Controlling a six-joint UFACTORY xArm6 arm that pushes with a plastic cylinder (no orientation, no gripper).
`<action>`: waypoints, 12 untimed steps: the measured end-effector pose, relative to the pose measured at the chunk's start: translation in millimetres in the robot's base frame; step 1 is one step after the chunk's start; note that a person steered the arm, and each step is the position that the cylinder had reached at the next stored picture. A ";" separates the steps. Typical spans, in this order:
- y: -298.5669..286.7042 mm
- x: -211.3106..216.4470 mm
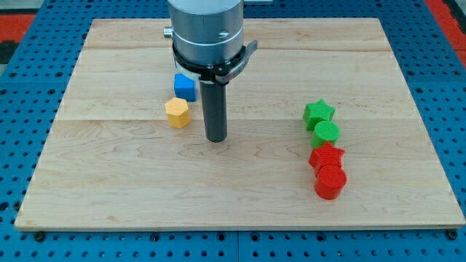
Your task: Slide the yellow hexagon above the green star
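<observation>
The yellow hexagon [177,113] lies on the wooden board [240,182], left of centre. The green star [319,113] lies far to its right, at about the same height in the view. My tip [215,138] rests on the board just right of the yellow hexagon and slightly below it, with a small gap between them. The dark rod rises from the tip to the grey arm body at the view's top.
A blue cube [185,87] sits just above the yellow hexagon, partly behind the arm. Below the green star, a green cylinder [327,133], a red star [326,156] and a red cylinder [330,180] form a close column. A blue pegboard surrounds the board.
</observation>
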State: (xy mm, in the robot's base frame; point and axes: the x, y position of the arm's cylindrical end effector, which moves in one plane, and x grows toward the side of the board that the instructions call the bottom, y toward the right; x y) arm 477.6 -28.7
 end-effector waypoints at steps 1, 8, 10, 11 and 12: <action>0.0 2.8; -121.1 -38.1; -123.5 -38.1; -123.5 -31.7; -101.7 16.3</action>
State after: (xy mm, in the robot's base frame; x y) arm 493.9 -130.4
